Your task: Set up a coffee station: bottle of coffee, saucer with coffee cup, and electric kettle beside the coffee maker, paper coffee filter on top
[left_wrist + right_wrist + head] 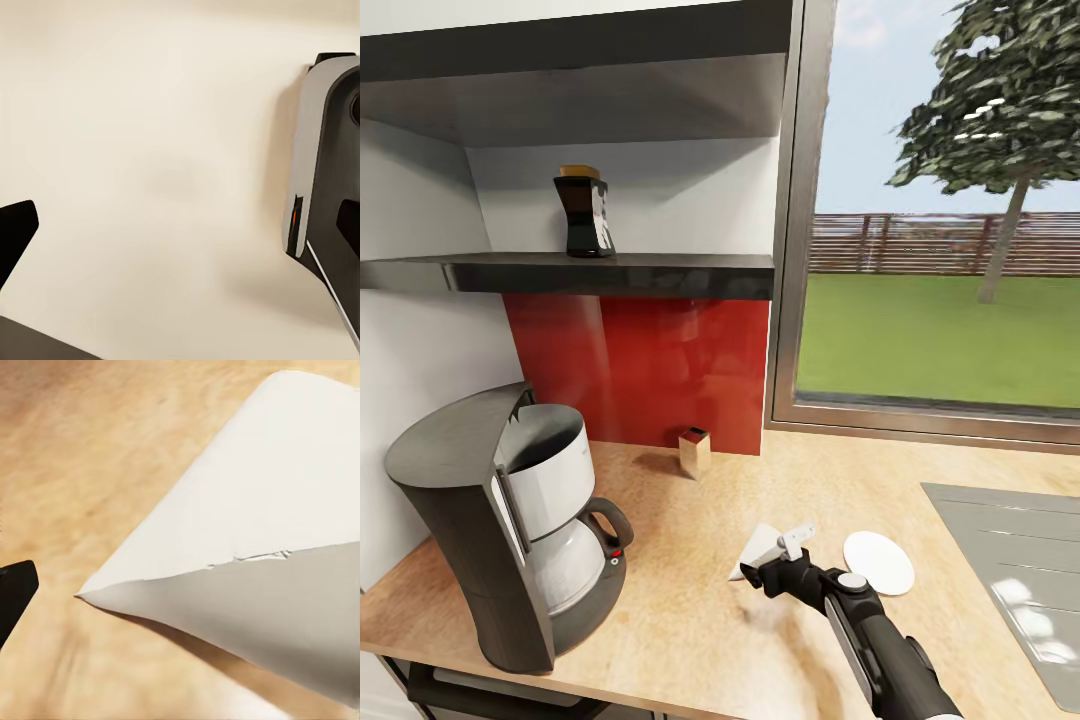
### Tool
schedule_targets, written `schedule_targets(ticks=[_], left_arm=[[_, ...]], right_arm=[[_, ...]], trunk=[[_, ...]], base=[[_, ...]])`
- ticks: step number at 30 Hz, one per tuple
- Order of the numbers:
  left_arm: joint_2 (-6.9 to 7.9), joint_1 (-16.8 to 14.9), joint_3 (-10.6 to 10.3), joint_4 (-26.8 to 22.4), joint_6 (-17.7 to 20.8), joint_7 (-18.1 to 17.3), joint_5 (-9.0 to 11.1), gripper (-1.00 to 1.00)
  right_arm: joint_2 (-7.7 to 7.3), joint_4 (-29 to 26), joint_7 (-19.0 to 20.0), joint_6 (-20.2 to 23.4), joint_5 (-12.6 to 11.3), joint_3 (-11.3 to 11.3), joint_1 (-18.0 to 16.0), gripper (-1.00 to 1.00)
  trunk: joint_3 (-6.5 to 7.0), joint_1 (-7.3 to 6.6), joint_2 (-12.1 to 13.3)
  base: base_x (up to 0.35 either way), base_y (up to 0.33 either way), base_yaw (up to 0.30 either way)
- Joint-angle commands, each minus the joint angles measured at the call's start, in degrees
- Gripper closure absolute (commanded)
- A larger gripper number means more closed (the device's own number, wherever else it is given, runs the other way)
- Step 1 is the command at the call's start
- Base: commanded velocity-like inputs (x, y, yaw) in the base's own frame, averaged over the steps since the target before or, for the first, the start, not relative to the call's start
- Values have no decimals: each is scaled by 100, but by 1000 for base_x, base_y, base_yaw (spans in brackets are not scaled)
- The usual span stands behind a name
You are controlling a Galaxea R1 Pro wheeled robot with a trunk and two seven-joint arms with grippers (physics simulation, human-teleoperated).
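Note:
The white paper coffee filter (758,548) lies on the wooden countertop (690,600), and in the right wrist view the filter (255,555) is very close. My right gripper (775,560) hovers right at it, open, with one dark fingertip (15,592) beside the paper. A white saucer (878,562) lies just right of the gripper. The black and white coffee maker (510,520) stands at the counter's left end. On the shelf above stands the dark bottle of coffee (585,212). My left gripper (180,240) is open away from the coffee maker.
A small tan box (695,452) stands against the red backsplash (650,370). A grey sink drainboard (1010,570) takes up the counter's right end. A large window (950,250) is behind it. The dark shelf (610,272) overhangs the counter's back.

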Motion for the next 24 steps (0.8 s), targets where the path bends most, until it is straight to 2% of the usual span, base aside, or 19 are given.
schedule_targets(ticks=[1, 24], left_arm=[[0, -2, 5, 6, -20, 12, -8, -100], [0, -1, 5, 7, -20, 21, -8, -100]], right_arm=[[3, -7, 33, 14, 56, -8, -1, -100], [11, -7, 33, -17, 56, -6, -1, -100]], trunk=[[-2, 2, -4], [-2, 2, -4]], base=[[0, 0, 0], [0, 29, 0]])
